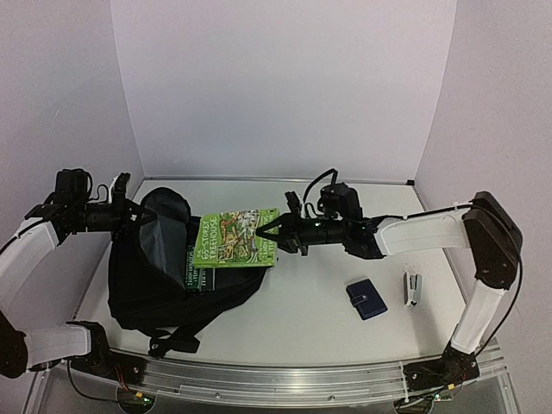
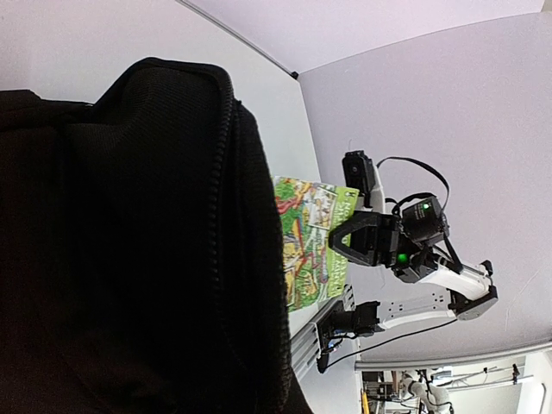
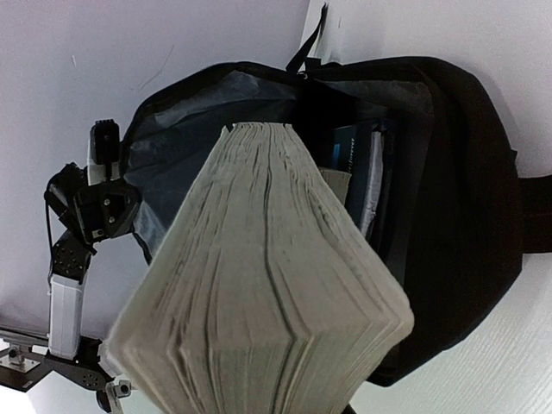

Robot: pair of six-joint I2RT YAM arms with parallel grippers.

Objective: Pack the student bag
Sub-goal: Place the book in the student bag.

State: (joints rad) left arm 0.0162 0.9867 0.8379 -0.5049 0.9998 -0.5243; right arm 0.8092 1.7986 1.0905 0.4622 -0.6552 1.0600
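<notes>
Ahead of the right end effector (image 1: 274,231), just past its tip: student bag (image 1: 147,289) on the table (image 1: 319,332), mouth facing it | right end effector clamped on green book (image 1: 237,239), long axis aimed at mouth | left end effector (image 1: 128,207), farther off, pinches raised rim.

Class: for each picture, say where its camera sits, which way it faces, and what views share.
Top external: above and behind, looking down on student bag, left hand, right hand.
Left wrist: against the bag, facing the right hand; own fingers unseen.
Right wrist: behind the held green book, facing the bag's opening and left hand.
Shared by all: bag, book.
</notes>
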